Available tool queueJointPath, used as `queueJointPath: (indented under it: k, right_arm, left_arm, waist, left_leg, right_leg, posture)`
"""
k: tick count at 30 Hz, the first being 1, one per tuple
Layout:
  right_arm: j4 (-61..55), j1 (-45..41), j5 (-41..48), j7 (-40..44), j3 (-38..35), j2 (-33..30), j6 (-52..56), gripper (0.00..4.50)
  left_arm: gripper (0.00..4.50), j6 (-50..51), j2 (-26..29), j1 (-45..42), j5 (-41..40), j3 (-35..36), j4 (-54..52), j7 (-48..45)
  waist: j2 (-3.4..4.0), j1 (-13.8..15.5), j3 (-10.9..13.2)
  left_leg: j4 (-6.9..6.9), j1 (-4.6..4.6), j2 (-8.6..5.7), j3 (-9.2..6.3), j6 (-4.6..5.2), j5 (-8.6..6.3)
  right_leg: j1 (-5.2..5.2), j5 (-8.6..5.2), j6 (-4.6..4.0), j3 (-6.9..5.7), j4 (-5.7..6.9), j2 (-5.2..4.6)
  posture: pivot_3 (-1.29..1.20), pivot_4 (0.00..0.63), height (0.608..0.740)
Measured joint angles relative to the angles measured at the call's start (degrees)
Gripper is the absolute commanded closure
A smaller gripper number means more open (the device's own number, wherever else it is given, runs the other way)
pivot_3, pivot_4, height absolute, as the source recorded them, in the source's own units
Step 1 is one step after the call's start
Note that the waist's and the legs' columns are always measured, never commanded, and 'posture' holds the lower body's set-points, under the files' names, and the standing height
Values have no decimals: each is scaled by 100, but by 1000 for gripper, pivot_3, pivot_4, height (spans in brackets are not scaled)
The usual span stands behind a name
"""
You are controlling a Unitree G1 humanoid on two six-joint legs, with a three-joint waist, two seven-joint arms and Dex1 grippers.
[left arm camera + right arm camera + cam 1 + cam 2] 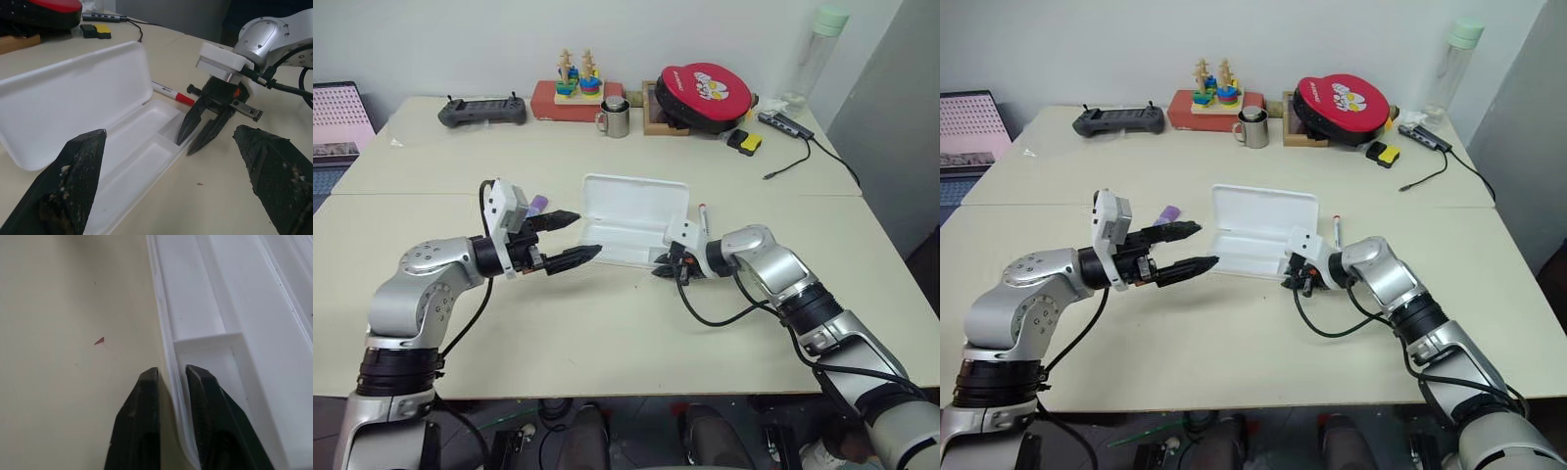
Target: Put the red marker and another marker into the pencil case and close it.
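Observation:
The white pencil case (636, 204) lies open at the table's middle, its lid (73, 98) tipped back and its divided tray (215, 298) holding nothing. My right gripper (664, 264) is closing on the tray's near right rim, one finger (142, 421) outside the wall and one inside. The red marker (703, 217), white with a red cap, lies on the table just right of the case, behind that gripper. A purple highlighter (537, 205) lies left of the case, behind my left gripper (587, 235). That gripper is open and hangs above the table, pointing at the case's left end.
Along the table's far edge stand a black controller (481, 111), a wooden stacking toy (578, 78), a steel mug (615, 117), a red round pouch (705, 93), a yellow and black block (744, 142), a cabled hub (788, 125) and a tall bottle (818, 54).

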Motion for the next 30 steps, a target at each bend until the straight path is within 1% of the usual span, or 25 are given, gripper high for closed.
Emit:
queueJointPath:
  k: [1, 10, 15, 19, 26, 28, 29, 30]
  right_arm:
    - [0, 0, -3, 20, 0, 16, -20, 4495]
    - [-104, 81, -234, 40, -37, 44, -329, 4495]
    - [-872, 448, -251, 369, 27, -92, -345, 4495]
    - [-1514, 803, -253, 542, 119, -188, -161, 4495]
    - [-1799, 1003, -268, 611, 200, -205, -47, 4495]
    - [-1799, 1022, -270, 609, 202, -203, -47, 4077]
    - [-1801, 1022, -270, 602, 201, -193, -48, 3996]
    - [-1802, 1022, -270, 596, 201, -188, -48, 3821]
  left_arm:
    - [0, -1, 0, -1, -5, 1, 0, 0]
    - [0, 6, 23, -4, -30, 3, -35, 16]
    - [0, 152, 89, 213, -125, 44, -225, 17]
    - [0, 223, 214, 426, -147, 75, -402, -7]
    - [0, 288, 390, 687, -143, 65, -570, -93]
    - [0, 289, 405, 690, -143, 63, -603, -115]
    - [0, 290, 405, 687, -143, 61, -620, -115]
    - [0, 292, 405, 679, -143, 59, -624, -115]
  waist:
    - [0, 0, 0]
    - [0, -1, 0]
    - [0, 0, 0]
    - [0, 1, 0]
    - [0, 1, 0]
    - [0, 2, 0]
    - [0, 2, 0]
    - [0, 2, 0]
  left_leg:
    - [0, 0, 0, 0, 0, 0]
    - [0, 0, 0, 0, 0, 0]
    - [-4, 0, 0, -1, 0, 0]
    - [-2, 0, 0, -1, 0, 0]
    - [5, 1, 1, -1, 0, 1]
    - [5, 1, 1, -1, 0, 1]
    - [4, 1, 1, -1, -1, 1]
    - [4, 1, 1, 0, -1, 1]
  right_leg:
    - [0, 0, 0, 0, 0, 0]
    - [-1, 0, 1, 1, 1, 1]
    - [-2, 0, 0, 0, 1, 1]
    - [-1, -1, 1, 1, 1, 0]
    - [-1, 1, 6, 1, 2, 1]
    - [-2, 1, 5, 1, 2, 1]
    - [-1, 1, 5, 2, 2, 1]
    - [-1, 1, 5, 2, 1, 1]
  posture:
    - [0, 150, 740]
    - [0, 150, 740]
    - [0, 150, 740]
    - [0, 150, 740]
    - [0, 150, 740]
    - [0, 150, 740]
    - [0, 150, 740]
    - [0, 150, 740]
